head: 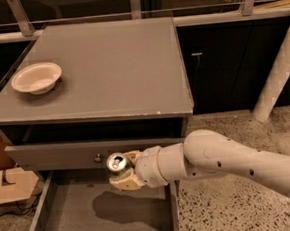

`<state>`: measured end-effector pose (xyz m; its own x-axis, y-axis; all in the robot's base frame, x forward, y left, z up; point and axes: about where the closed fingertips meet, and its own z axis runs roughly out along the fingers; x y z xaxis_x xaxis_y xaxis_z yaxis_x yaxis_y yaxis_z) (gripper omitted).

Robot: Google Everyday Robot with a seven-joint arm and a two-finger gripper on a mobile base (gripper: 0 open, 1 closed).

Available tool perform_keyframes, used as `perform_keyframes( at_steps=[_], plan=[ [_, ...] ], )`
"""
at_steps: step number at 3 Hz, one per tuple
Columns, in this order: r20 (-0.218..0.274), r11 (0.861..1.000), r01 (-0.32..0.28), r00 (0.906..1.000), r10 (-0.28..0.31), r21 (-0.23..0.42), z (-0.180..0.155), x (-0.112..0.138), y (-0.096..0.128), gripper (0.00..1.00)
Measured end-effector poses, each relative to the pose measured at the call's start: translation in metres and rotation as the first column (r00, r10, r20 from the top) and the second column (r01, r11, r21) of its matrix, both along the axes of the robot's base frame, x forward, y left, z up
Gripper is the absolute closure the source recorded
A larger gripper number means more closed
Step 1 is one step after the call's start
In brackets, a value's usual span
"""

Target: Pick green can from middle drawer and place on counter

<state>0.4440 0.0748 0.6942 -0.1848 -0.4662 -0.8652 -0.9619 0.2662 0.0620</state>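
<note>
Grey counter carries a white bowl near its left edge; claw hangs over the middle drawer.

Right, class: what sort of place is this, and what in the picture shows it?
Probably an office or lab kitchen area: a grey drawer cabinet with a flat counter, a white bowl on it, and a speckled terrazzo floor. The gripper holds the green can above the open middle drawer.
</note>
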Motion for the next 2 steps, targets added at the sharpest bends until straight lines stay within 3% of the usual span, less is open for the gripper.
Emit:
perform_keyframes(
  at_steps=[1, 2],
  plan=[
    [0.000, 1.000, 0.000, 1.0000, 0.000, 0.000, 0.000, 0.000, 0.000, 1.00],
    [0.020, 1.000, 0.003, 0.9998, -0.003, 0.021, 0.028, 0.008, -0.005, 1.00]
  ],
)
